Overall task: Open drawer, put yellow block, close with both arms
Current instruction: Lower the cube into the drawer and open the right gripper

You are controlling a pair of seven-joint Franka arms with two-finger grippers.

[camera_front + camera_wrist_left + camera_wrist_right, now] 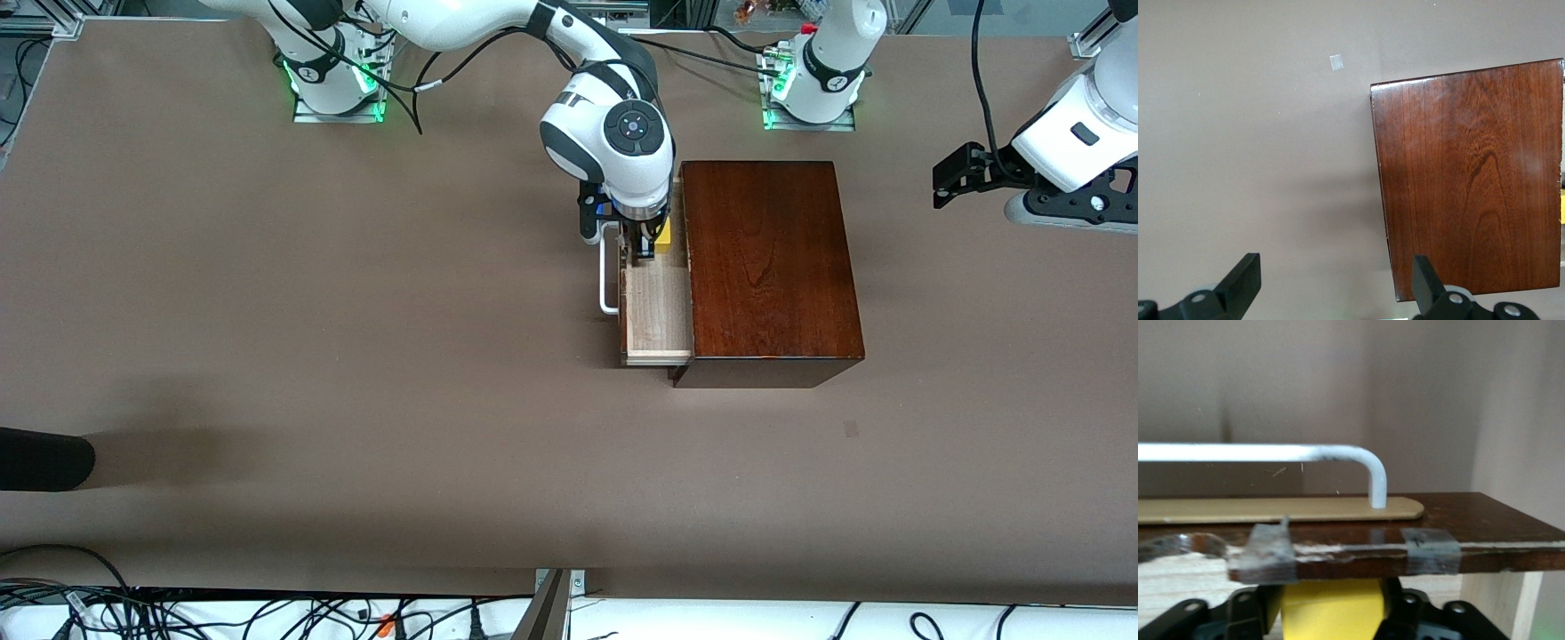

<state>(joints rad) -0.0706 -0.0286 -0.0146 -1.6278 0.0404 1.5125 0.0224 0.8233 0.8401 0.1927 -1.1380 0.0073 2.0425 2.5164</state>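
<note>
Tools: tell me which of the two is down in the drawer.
The right tool, lowered into the open drawer with the yellow block between its fingers. The left tool hangs over bare table past the wooden box.

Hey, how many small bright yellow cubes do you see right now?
1. The small bright yellow cube sits in the open pale-wood drawer, between the right gripper's jaws. The closed part of the reddish-brown wooden box could hide others.

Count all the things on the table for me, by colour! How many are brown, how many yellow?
Brown: 1, the wooden box with its open drawer
Yellow: 1, the yellow block in the drawer, between the right gripper fingers
Total: 2
</note>
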